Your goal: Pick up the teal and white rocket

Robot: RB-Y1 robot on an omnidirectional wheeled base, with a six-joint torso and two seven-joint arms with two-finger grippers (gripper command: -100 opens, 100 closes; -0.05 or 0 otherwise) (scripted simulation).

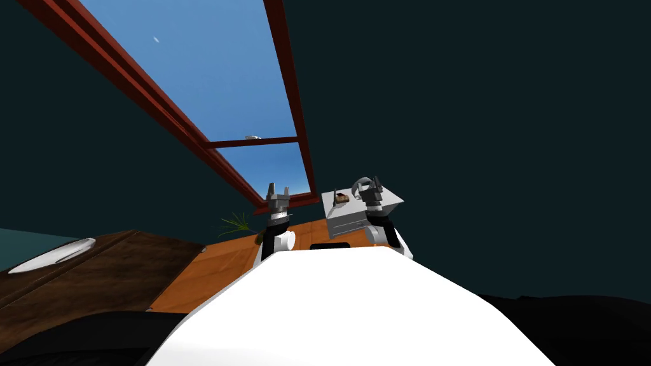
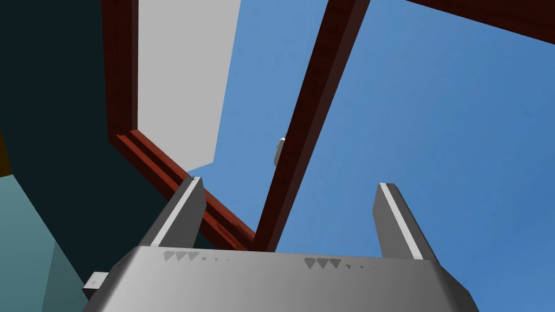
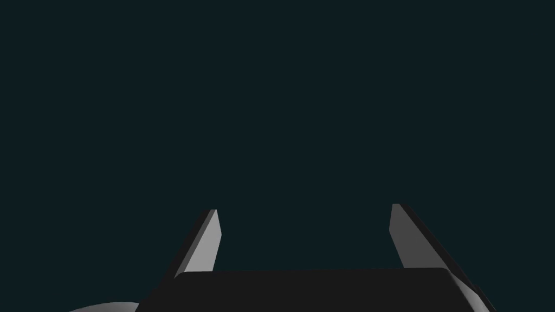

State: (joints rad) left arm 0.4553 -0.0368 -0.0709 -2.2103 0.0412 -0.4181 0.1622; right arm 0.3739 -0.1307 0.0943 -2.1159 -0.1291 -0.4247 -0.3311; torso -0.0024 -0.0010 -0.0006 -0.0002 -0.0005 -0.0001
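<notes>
My left gripper (image 1: 278, 190) (image 2: 290, 187) is raised, fingers spread and holding nothing; my right gripper (image 1: 374, 185) (image 3: 305, 207) likewise spread; beyond it a grey cabinet (image 1: 343, 219) carrying a small brown thing (image 1: 342, 198); where the rocket lies I cannot tell

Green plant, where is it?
In the head view, the green plant is on my left, just below the red window frame and beside the left claw.
</notes>
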